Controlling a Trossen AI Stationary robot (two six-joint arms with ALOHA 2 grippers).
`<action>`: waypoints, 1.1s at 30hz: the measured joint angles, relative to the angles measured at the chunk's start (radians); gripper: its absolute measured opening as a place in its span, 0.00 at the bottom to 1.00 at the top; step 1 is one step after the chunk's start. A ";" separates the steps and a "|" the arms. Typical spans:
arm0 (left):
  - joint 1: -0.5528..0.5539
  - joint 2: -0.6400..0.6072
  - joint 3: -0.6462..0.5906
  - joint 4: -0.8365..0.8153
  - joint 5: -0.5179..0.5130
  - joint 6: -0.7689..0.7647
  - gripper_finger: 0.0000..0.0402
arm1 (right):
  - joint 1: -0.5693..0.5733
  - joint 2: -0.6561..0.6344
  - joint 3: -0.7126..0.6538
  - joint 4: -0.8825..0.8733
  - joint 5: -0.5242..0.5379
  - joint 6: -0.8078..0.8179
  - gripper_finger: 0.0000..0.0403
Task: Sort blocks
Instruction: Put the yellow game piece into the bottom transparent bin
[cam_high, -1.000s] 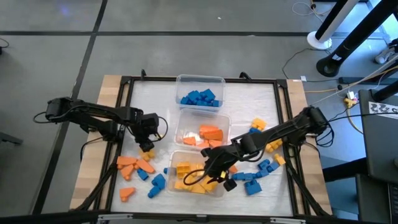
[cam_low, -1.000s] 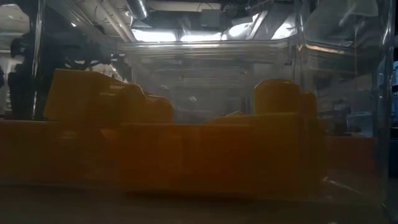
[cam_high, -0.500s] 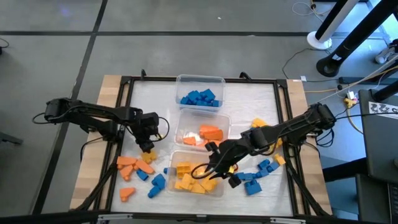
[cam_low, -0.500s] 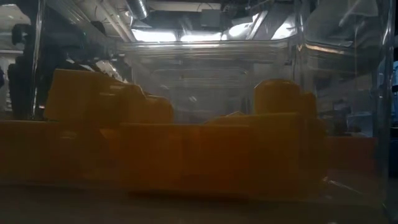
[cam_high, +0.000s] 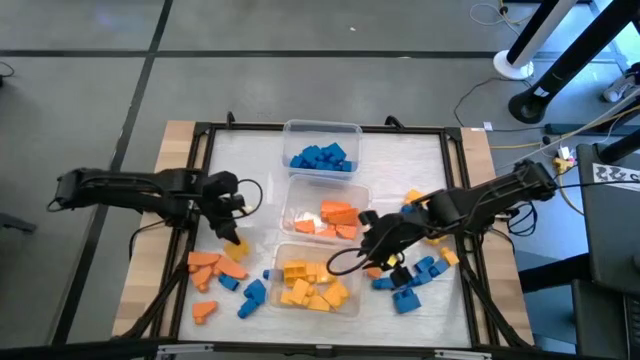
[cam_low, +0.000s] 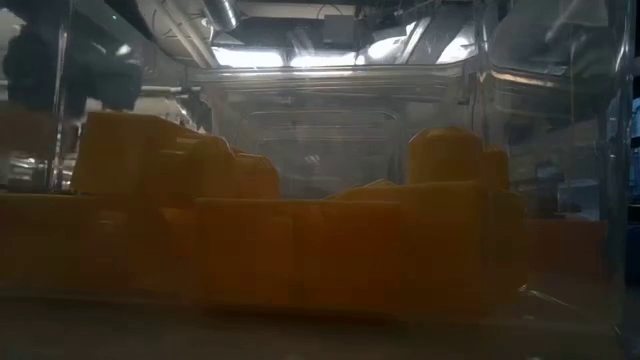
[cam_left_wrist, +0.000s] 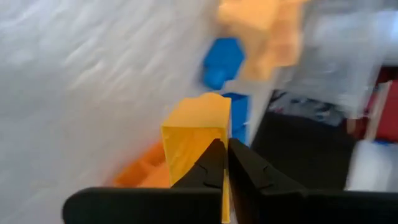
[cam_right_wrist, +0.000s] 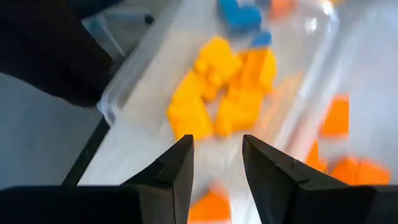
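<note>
One yellow block (cam_left_wrist: 198, 134) sits clenched in my left hand (cam_high: 232, 236), lifted just off the loose pile (cam_high: 222, 272), headed I'd guess for the yellow tub (cam_high: 350, 300). My right hand (cam_high: 372, 262) hangs empty, fingers parted, beside that tub.

We see a grey floor (cam_high: 300, 80) marked by dark seam lines around the surface (cam_high: 180, 140), whose pale wooden edge shows beyond a black frame (cam_high: 205, 135) and a white cover. At the far right corner stand a white round base (cam_high: 513, 66) and a black round base (cam_high: 530, 105), with loose cables (cam_high: 575, 125) nearby. From table height, bright ceiling lights (cam_low: 245, 55) glow overhead.
</note>
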 joint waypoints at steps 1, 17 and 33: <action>0.000 -0.025 0.000 0.007 0.007 -0.026 0.00 | 0.000 -0.004 0.000 -0.032 0.006 0.022 0.34; -0.010 -0.171 0.003 0.760 -0.157 -0.238 0.00 | 0.000 -0.014 0.000 -0.519 0.108 0.181 0.34; -0.357 0.244 0.003 1.328 -0.341 -0.106 0.01 | 0.000 -0.013 0.000 -0.523 0.047 0.260 0.34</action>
